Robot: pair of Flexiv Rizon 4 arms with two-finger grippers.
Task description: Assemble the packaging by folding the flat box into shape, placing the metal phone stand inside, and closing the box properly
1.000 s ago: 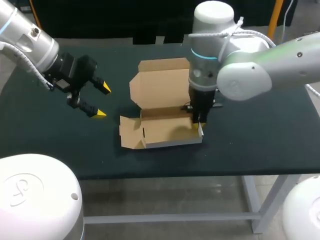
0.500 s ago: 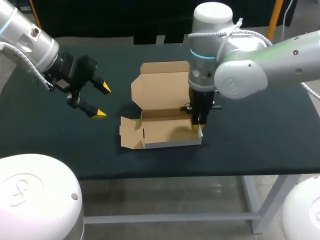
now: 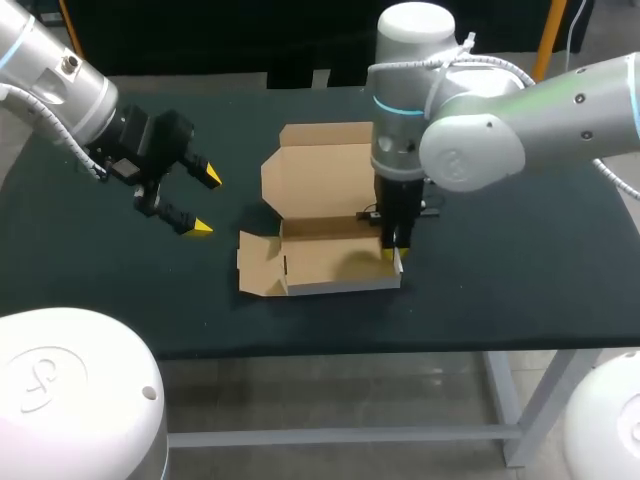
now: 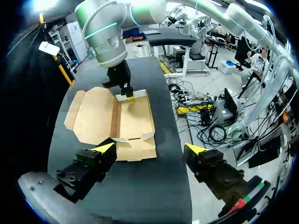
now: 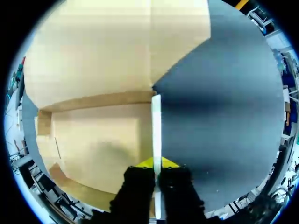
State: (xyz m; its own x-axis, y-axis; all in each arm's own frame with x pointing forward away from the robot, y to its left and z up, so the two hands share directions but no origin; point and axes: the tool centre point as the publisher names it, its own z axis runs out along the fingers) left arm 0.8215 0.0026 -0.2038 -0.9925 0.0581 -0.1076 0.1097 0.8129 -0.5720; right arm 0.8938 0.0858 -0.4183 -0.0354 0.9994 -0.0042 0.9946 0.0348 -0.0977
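"Cardboard was gripped at one place only — the box (image 3: 330, 255), half formed on the tabletop (image 3: 520, 270), was pinched by its right end wall (image 5: 156, 135)."

"By which fingers was it pinched?"

"By the right fingers (image 3: 390, 255), which were closed narrow on that wall from both sides. The wall was stood upright and edge-on between them, with the tray to one side and bare tabletop to the other."

"And how was the box laid?"

"Its long axis was laid across the tabletop from left to right, and the lid (image 3: 320, 170) was opened back toward the far edge. The left end flap (image 3: 258, 268) was found splayed outward — toward the left fingers (image 3: 203, 226), which were spread wide, held nothing, and were poised well apart from it."

"Which arm was judged nearer the unfolded end?"

"The left one, since that flap could be reached from its side while the right end was steadied. The metal phone stand could not be made out with any certainty."
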